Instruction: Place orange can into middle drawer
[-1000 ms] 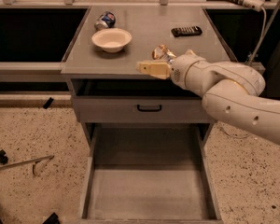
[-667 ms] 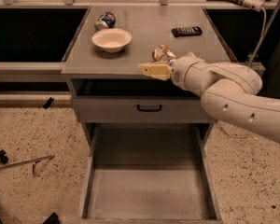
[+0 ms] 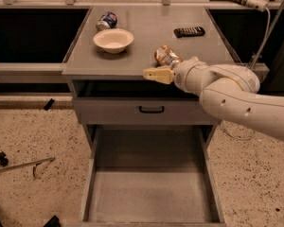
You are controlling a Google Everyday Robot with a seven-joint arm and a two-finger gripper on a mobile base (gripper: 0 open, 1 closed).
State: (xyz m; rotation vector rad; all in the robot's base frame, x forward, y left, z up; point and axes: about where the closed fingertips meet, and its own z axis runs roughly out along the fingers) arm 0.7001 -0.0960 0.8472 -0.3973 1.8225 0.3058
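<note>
The orange can (image 3: 166, 56) lies on its side on the grey cabinet top (image 3: 146, 30), near the front edge and right of centre. My gripper (image 3: 155, 71) is at the front edge of the top, right beside the can on its near side, with its tan tip pointing left. The white arm (image 3: 236, 93) reaches in from the right. The middle drawer (image 3: 151, 193) is pulled wide open below, and its bare grey floor is in full view.
A white bowl (image 3: 113, 39) and a blue-and-white can (image 3: 106, 20) sit at the back left of the top. A black remote (image 3: 189, 31) lies at the back right. A shallower drawer front with a black handle (image 3: 151, 109) is above the open drawer. Speckled floor lies on both sides.
The gripper and arm have shifted only slightly, staying beside the orange can. The can and the open drawer have not visibly moved.
</note>
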